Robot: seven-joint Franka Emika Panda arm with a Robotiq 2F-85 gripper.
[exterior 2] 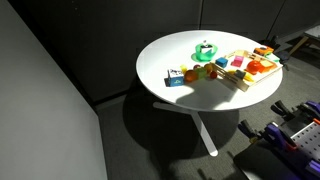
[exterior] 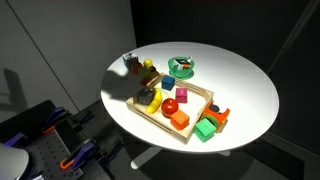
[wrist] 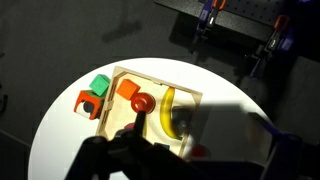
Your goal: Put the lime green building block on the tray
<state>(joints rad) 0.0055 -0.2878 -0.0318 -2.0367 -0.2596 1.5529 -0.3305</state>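
Observation:
The lime green building block (exterior: 150, 70) lies on the white round table beyond the tray, next to a blue block; it also shows in an exterior view (exterior 2: 196, 73). The light wooden tray (exterior: 205, 100) (exterior 2: 240, 85) (wrist: 147, 119) holds a banana (wrist: 167, 110), a red apple (wrist: 141, 102) and an orange cube (wrist: 127, 89). My gripper (wrist: 200, 150) hangs high above the tray. Its fingers are dark shapes far apart at the bottom of the wrist view, open and empty. The lime block is out of the wrist view.
A larger dark green block (wrist: 99, 84) and an orange-red block (wrist: 88, 102) lie on the table beside the tray. A round green dish (exterior: 182, 67) stands at the back. The table edge (exterior: 250, 125) is close around the tray.

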